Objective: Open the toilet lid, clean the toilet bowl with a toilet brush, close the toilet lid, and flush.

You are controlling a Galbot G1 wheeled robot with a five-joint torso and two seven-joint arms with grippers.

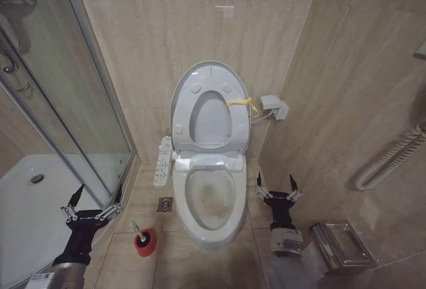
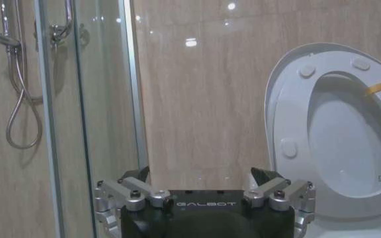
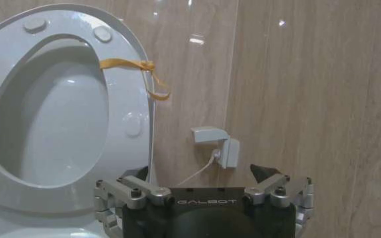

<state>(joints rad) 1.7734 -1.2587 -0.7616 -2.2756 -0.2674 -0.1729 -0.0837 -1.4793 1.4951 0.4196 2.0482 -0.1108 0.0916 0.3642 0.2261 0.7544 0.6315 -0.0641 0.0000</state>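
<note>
The toilet lid (image 1: 212, 76) stands raised against the beige tiled wall, and the ring seat (image 1: 183, 119) is tipped up with it, a yellow tie (image 1: 241, 103) looped round their edge on the robot's right. Below them the toilet bowl (image 1: 212, 226) lies open, brownish stains showing on its inner surface, with the long white button panel (image 1: 162, 162) running along its left side.

The toilet brush (image 1: 138, 230) sits in its round red cup holder (image 1: 145, 244) on the floor, just left of the bowl, its slim white handle leaning up and out – nothing touches it.

The left pincer (image 1: 93, 199) hovers low at the left, near the glass shower door (image 1: 66, 102) and above the brush, its fingers spread wide and holding nothing. The right pincer (image 1: 275, 186) hangs on the other side of the bowl, likewise wide open and empty – well apart from the lid and the bowl rim. A small white wall box (image 1: 274, 107) with a cable is mounted on the wall right of the lid.
</note>
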